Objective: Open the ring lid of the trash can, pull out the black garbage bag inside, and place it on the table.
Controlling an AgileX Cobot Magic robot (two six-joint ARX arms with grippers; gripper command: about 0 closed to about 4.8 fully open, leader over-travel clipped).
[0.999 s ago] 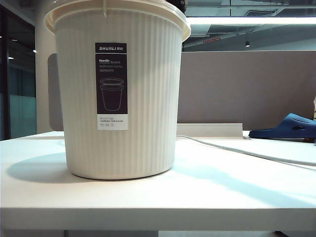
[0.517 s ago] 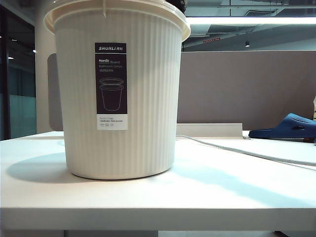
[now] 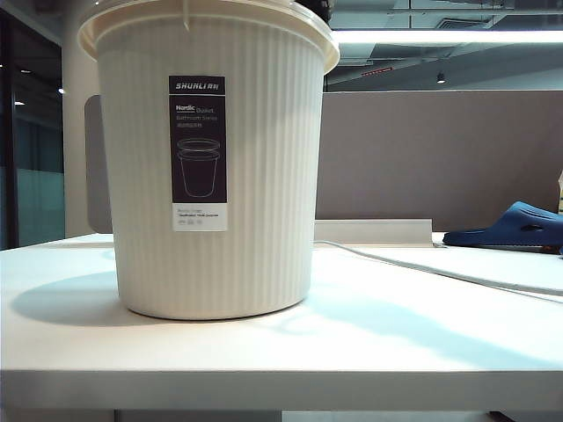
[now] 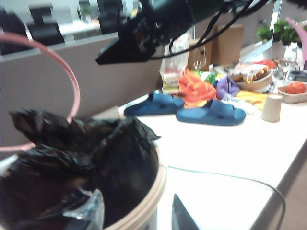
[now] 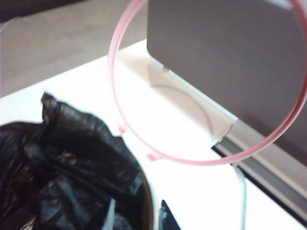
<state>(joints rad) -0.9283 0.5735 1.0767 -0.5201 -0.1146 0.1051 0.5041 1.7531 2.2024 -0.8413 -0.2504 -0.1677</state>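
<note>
Trash can (image 3: 215,167) stands upright on the table (image 3: 369,338), left of centre in the exterior view, label facing the camera. Neither gripper shows in that view; the tall can wall hides its mouth.

Ring lid (image 5: 201,96) is swung up, standing on edge above the can's far rim, hinged at two small pink tabs. Both wrist cameras see through the hoop to a grey partition behind.

Black garbage bag (image 4: 76,163) sits inside the can, crinkled top bunched above the cream rim (image 4: 144,211), just below and in front of both grippers.

Left gripper (image 4: 184,218): both fingertips show at the frame edge, one over the bag, the other just beside the can's rim, over bare table. Nothing visibly held; how far it is open I cannot tell.

Right gripper (image 5: 168,218): likewise both fingertips, one over the bag, the other just outside the rim, the raised hoop beyond it. Empty as far as seen; opening cannot be told. The right arm (image 4: 153,28) hangs dark above the bag in the left wrist view, blurred.

Beyond the left gripper: two dark blue slippers (image 4: 211,112), orange cloth (image 4: 196,88), paper cup (image 4: 272,108), bowls of clutter, a thin white cable (image 4: 225,179) across the table.
</note>
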